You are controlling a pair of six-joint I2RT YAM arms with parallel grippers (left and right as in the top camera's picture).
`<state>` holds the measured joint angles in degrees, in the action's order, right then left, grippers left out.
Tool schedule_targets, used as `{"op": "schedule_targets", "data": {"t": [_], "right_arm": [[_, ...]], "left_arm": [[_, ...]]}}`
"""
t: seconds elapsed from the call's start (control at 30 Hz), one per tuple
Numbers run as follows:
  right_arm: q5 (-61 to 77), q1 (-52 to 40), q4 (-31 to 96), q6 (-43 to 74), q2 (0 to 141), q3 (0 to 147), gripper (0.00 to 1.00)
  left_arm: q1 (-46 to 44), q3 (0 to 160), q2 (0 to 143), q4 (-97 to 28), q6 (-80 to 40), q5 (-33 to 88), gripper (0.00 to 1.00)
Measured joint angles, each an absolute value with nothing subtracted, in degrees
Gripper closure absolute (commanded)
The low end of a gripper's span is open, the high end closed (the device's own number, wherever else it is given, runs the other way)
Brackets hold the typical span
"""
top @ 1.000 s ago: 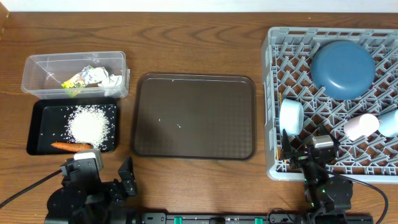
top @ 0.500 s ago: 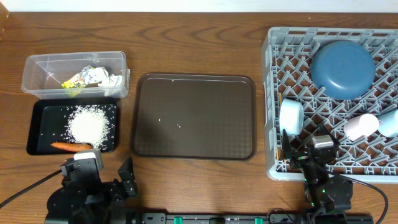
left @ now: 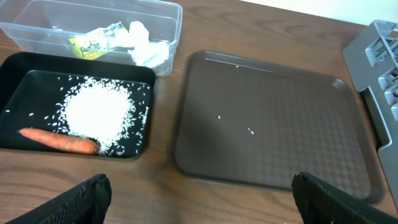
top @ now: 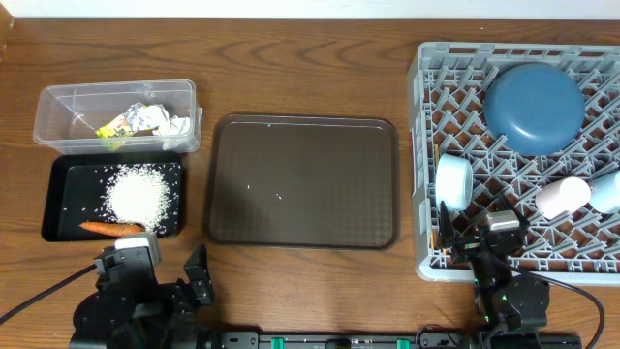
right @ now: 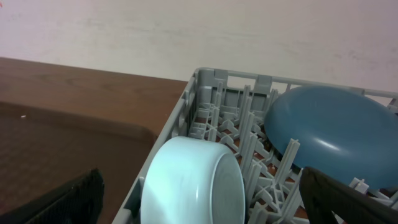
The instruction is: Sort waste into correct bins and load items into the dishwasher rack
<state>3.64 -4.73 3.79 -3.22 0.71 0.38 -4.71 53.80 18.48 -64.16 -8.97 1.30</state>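
Gaping wide and empty, the left gripper sits before the black tray, the right gripper at the rack's near edge; rice and carrot lie in that tray; wrapper and tissue in the tub; dish, bowl, pink cup and blue cup in the rack; the brown tray lies between.

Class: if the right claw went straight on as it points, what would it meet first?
Probably the pale-blue bowl, tipped on edge in the dishwasher rack, directly ahead of the open right claw.
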Motion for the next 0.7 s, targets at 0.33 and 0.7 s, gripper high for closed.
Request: {"op": "schedule_targets", "data": {"t": [0.33, 0.7], "right_arm": [[3.66, -4.73, 3.79, -3.22, 0.71, 0.38, 0.01], [3.81, -4.73, 3.79, -3.22, 0.69, 0.38, 0.01]], "left_arm": [[-3.79, 45.23, 14.81, -56.93, -8.97, -2.44, 0.05], [-1.96, 18.39, 1.63, -27.75, -8.95, -4.01, 0.05]]}}
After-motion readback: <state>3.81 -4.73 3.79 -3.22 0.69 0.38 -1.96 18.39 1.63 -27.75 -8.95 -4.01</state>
